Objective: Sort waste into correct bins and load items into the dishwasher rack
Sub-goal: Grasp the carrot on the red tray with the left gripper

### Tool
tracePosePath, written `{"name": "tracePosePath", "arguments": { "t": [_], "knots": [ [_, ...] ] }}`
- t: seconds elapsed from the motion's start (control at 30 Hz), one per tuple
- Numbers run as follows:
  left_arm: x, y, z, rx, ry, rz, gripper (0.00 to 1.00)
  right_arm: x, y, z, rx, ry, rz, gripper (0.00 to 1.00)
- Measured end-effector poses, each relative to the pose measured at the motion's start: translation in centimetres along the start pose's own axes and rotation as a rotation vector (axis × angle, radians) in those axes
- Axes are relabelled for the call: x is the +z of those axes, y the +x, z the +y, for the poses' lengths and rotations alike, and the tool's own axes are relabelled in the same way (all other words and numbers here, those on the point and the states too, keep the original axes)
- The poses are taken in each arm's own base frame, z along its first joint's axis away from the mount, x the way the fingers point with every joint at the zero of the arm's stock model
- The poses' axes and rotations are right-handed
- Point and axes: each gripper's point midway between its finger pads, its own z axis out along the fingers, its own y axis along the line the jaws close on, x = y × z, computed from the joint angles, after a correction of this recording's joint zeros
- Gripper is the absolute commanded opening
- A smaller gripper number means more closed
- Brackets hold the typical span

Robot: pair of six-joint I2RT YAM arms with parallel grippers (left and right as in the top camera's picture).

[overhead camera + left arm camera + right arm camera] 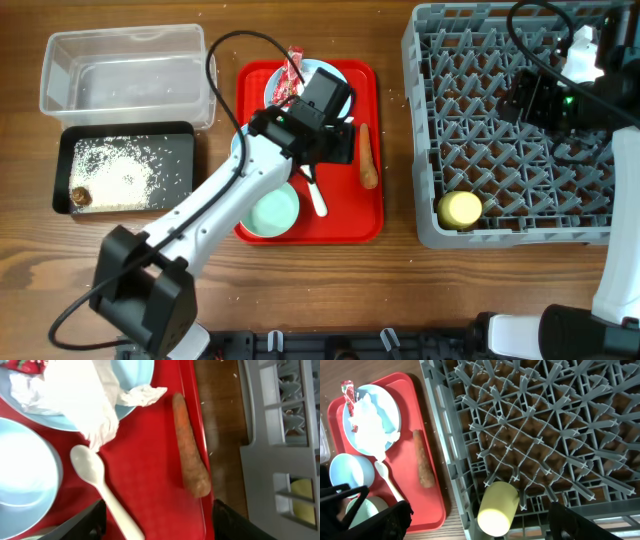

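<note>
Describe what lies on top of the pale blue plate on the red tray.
A crumpled white napkin covers much of the plate, with a red snack wrapper at its rim. Whatever lies beneath the napkin is hidden.

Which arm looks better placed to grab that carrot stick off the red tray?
Left. The left gripper hovers open over the tray beside the carrot; the right gripper is over the rack.
</note>
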Motion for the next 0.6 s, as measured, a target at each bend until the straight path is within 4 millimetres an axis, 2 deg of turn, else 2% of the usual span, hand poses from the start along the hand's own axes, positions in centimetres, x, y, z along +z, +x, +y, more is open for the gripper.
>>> {"name": "tracePosePath", "arguments": {
  "t": [0.17,0.4,0.6],
  "knots": [
    [2.8,0.1,-1.5,-0.007,0.011,-0.001,0.67,0.0,0.0,0.0,-0.003,0.0,0.0,0.91],
    [5.6,-0.3,-2.1,-0.044,0.021,-0.014,0.66,0.0,0.5,-0.1,-0.022,0.003,0.02,0.92],
    [9.7,1.7,-2.4,-0.04,-0.001,0.043,0.66,0.0,0.6,-0.1,-0.022,0.003,0.022,0.92]
  ]
}}
